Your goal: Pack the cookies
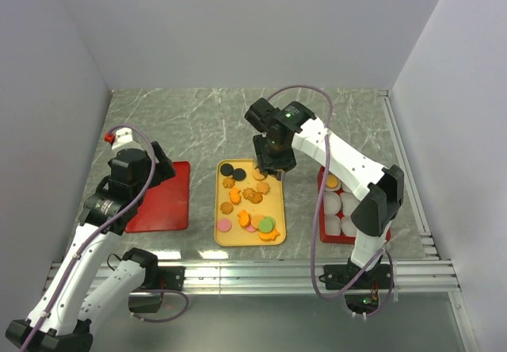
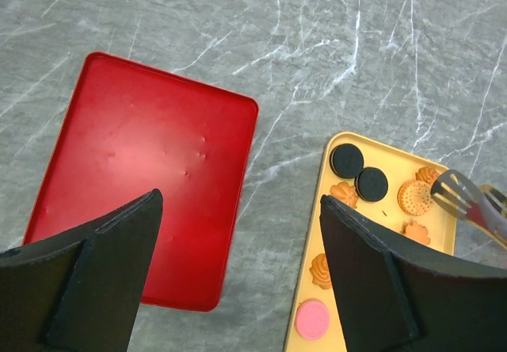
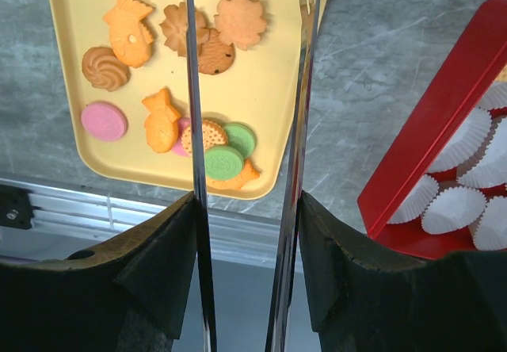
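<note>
The cookies (image 1: 249, 205) lie on a yellow tray (image 1: 276, 201) at the middle of the worktop's (image 1: 198, 122) near edge. They are mostly orange and brown shapes. Two black rounds sit at the tray's far left corner, and pink and green ones are stacked toward its near edge.

The right tool (image 3: 247, 205) is clamped on metal tongs (image 3: 194, 114), whose two arms stand apart. Their slotted tips hang over the far right part of the yellow tray, and I cannot tell whether they touch a cookie.

The left tool (image 2: 240, 203) hovers with its fingers wide apart over the left red tray (image 2: 150, 162), toward the worktop's left edge. The right red tray (image 3: 444, 114), toward the right edge, holds white cups (image 3: 459, 209).
</note>
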`<state>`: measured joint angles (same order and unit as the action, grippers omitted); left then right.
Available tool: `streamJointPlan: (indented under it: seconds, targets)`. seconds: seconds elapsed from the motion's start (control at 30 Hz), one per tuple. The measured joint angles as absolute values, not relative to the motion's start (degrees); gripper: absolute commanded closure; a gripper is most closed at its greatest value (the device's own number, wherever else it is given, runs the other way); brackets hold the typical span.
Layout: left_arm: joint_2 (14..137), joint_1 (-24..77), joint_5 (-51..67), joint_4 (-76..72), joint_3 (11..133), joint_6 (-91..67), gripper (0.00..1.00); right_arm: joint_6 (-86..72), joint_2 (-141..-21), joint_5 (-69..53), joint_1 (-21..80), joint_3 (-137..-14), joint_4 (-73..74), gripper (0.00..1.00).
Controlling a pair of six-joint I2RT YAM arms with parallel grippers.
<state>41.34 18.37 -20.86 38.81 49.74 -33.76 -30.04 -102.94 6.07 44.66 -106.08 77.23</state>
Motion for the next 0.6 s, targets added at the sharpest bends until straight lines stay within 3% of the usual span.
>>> streamJointPlan:
  seconds: [0.6]
  targets:
    - [40.99, 18.37, -20.91, 38.83, 49.74, -33.89, 0.14, -28.71, -107.28, 6.46, 46.98, -106.08, 77.21, 0.43]
